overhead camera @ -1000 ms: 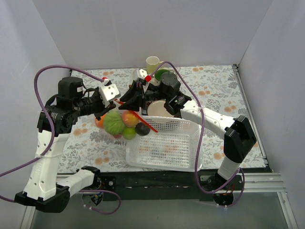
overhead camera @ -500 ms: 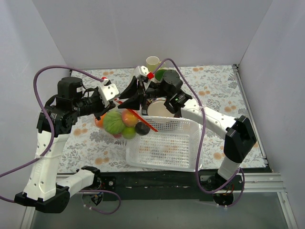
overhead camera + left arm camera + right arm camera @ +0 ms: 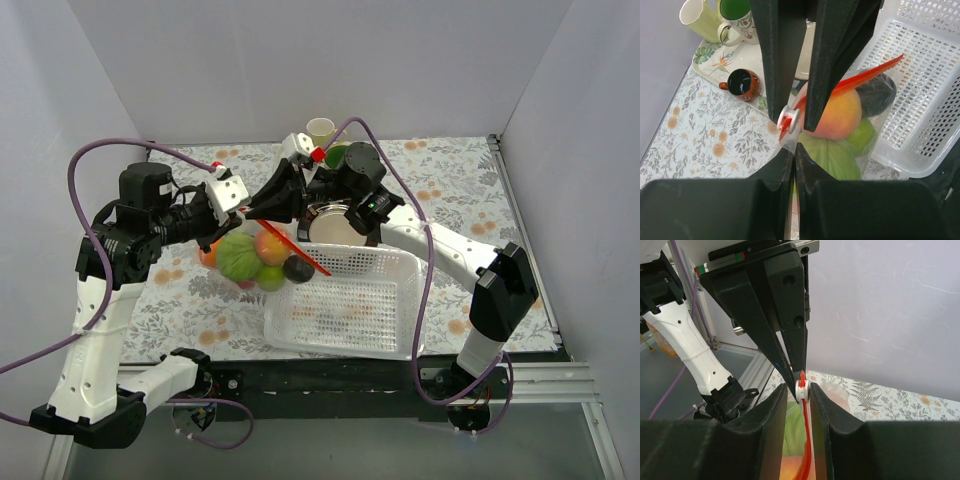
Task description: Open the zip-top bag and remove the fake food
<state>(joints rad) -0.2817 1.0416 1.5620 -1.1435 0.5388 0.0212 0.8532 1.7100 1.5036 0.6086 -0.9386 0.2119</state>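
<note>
The zip-top bag (image 3: 262, 262) hangs in the air between both grippers, its orange-red zip strip (image 3: 865, 75) slanting down to the right. Inside show fake food: a green cabbage (image 3: 238, 257), a peach (image 3: 837, 117), a dark plum (image 3: 879, 94) and a green pear (image 3: 865, 139). My left gripper (image 3: 794, 146) is shut on the bag's clear corner just below the white zip slider (image 3: 788, 116). My right gripper (image 3: 802, 389) is closing on that slider (image 3: 802, 388) at the strip's left end. The two grippers' fingertips meet at the bag's upper left corner (image 3: 250, 212).
A white perforated basket (image 3: 350, 310) stands under and right of the bag, also in the left wrist view (image 3: 935, 100). A tray (image 3: 710, 62) at the back holds mugs (image 3: 735, 22) and a small dark cup (image 3: 741, 82). An orange fruit (image 3: 208, 255) shows beside the left arm.
My right gripper has risen a little, and its fingers have closed further. The bag and left arm have hardly moved.
</note>
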